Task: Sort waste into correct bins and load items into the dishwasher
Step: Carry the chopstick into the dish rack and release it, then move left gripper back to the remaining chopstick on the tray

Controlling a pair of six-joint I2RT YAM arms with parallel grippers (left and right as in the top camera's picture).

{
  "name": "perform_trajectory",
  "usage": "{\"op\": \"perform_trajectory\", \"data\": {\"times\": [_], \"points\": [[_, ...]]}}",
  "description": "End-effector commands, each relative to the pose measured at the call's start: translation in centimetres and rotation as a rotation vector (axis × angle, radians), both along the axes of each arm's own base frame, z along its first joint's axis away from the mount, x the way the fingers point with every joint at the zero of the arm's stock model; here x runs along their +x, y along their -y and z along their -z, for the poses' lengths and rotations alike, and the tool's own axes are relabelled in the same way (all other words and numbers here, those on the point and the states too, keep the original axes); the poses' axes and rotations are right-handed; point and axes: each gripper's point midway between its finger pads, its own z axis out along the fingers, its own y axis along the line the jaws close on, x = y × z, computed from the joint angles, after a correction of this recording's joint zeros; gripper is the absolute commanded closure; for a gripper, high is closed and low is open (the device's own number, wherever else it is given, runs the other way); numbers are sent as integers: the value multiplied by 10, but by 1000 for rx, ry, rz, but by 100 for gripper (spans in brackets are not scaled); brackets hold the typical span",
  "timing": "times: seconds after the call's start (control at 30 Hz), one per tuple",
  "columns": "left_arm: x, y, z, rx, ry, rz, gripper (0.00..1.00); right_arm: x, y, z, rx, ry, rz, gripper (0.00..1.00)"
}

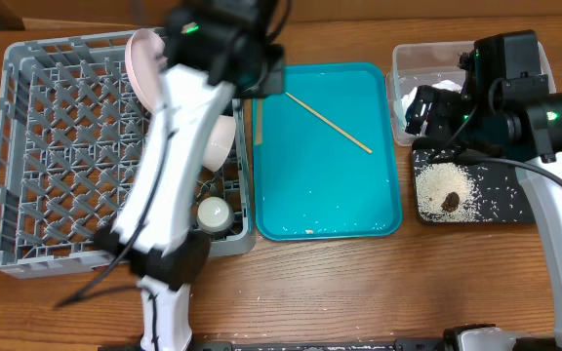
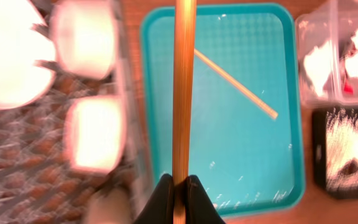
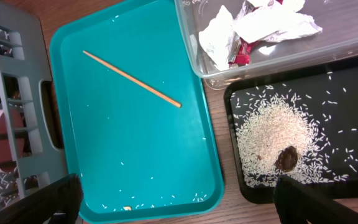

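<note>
**Left claw has one chopstick; the other lies on the teal tray**

Your left claw (image 2: 180, 186) is pinched on a wooden chopstick (image 2: 184, 87), held over the left edge of the teal tray (image 1: 359, 195). The grey dish rack (image 1: 27, 146) sits on the worktop just left of that tray. A second chopstick (image 1: 328, 122) lies slanted on the tray's far half.

In the rack, the pink plate (image 1: 142, 63) stands on edge. A whitish bowl (image 1: 220, 136) and the small white cup (image 1: 214, 211) sit by the wall nearest the tray.

Your right claw (image 3: 176, 183) is spread wide and holds nothing, on the tray's right side. Right of the tray, the clear tub (image 3: 328, 50) holds crumpled wrappers (image 3: 272, 25). The black tray (image 3: 353, 93) beside it holds rice (image 3: 272, 130) and the brown lump (image 3: 286, 158).
</note>
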Motion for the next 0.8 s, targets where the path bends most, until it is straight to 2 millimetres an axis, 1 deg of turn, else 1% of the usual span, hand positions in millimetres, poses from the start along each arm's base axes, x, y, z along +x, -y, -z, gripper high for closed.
{"op": "perform_trajectory", "data": {"times": [0.0, 0.07, 0.1, 0.17, 0.2, 0.23, 0.27, 0.3, 0.37, 0.47, 0.53, 0.63, 0.7, 0.77], "points": [[-11, -29, -18, 79, 39, 131, 96, 2, 1, -9, -4, 29, -2, 0], [-16, -44, -29, 68, 59, 101, 96, 2, 1, -9, -4, 29, -2, 0], [-22, -51, -32, 56, 55, 88, 96, 2, 1, -9, -4, 29, -2, 0], [-31, -66, -29, 62, 28, 61, 96, 2, 1, -9, -4, 29, -2, 0], [-38, -75, -23, 74, 0, 43, 96, 2, 1, -9, -4, 29, -2, 0], [-51, -95, -6, 113, -69, 3, 96, 2, 1, -9, -4, 29, -2, 0], [-58, -107, 5, 143, -111, -21, 96, 2, 1, -9, -4, 29, -2, 0], [-64, -119, 17, 176, -155, -48, 96, 2, 1, -9, -4, 29, -2, 0], [-70, -138, 41, 215, -231, -97, 96, 2, 1, -9, -4, 29, -2, 0], [-66, -151, 77, 220, -289, -129, 96, 2, 1, -9, -4, 29, -2, 0], [-59, -157, 101, 221, -297, -146, 96, 2, 1, -9, -4, 29, -2, 0], [-46, -162, 140, 226, -281, -125, 96, 2, 1, -9, -4, 29, -2, 0], [-41, -165, 161, 231, -268, -105, 96, 2, 1, -9, -4, 29, -2, 0], [-39, -165, 176, 234, -262, -90, 96, 2, 1, -9, -4, 29, -2, 0]]}}
